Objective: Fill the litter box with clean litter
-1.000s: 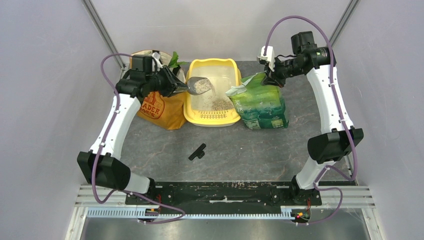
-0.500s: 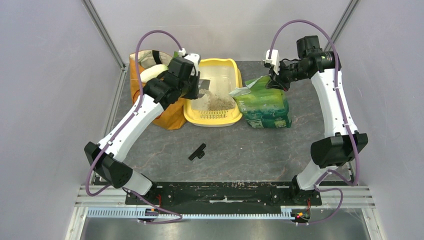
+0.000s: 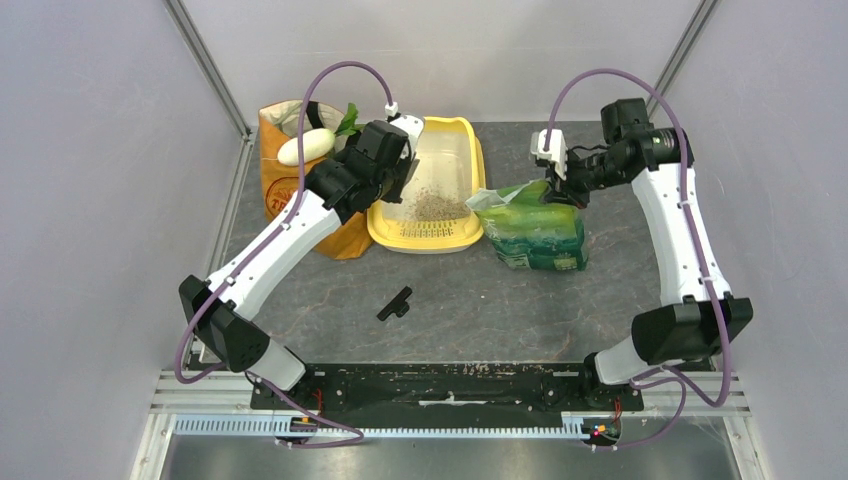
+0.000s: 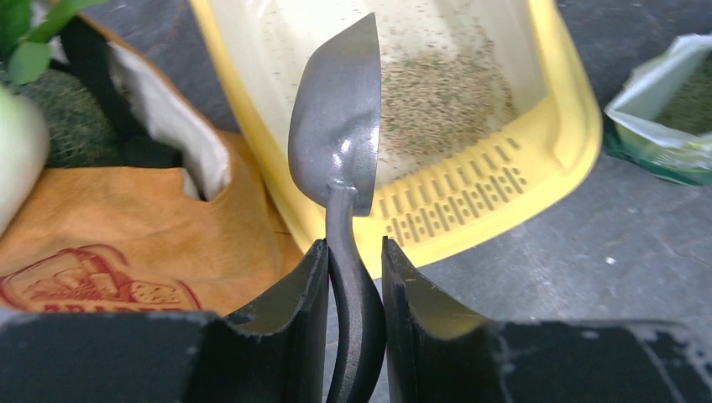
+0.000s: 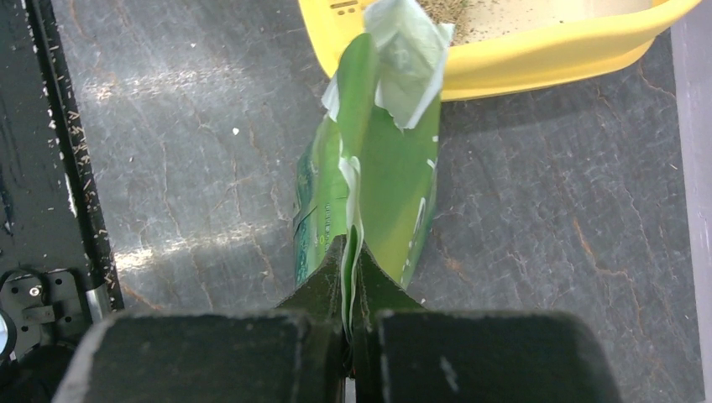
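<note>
**Grey desk: scooping litter**

In the litter box at mid-desk, clean litter is heaped. The scoop handle is clamped by the left pincer, the green bag lip by the right pincer; the bag mouth is best held wide.

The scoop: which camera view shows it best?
Left wrist: the scoop is close up, bowl over the litter box, handle clamped in the left claw. In top external the left arm hides most of it; right wrist does not show it.
</note>
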`<act>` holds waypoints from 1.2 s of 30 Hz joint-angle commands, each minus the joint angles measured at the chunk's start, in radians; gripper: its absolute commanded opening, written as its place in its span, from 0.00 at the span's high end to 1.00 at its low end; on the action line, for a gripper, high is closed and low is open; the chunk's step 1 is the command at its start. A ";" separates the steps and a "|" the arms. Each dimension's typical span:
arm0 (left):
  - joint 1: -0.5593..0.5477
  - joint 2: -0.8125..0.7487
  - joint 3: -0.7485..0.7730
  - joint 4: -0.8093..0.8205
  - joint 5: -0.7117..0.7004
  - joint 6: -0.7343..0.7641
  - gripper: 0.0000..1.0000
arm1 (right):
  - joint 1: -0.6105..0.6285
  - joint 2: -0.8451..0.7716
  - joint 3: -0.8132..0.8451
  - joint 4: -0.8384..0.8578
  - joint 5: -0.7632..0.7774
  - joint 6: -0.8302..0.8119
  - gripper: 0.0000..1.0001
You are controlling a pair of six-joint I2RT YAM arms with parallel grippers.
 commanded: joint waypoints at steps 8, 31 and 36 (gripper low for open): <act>0.011 -0.099 0.132 0.000 0.572 0.141 0.98 | -0.017 -0.091 -0.034 0.007 -0.052 -0.075 1.00; 0.087 -0.084 0.144 -0.137 0.961 0.503 0.98 | -0.038 -0.064 0.028 -0.096 -0.147 -0.249 1.00; 0.102 -0.076 0.158 -0.116 0.937 0.555 0.98 | -0.039 -0.066 0.028 -0.104 -0.139 -0.260 1.00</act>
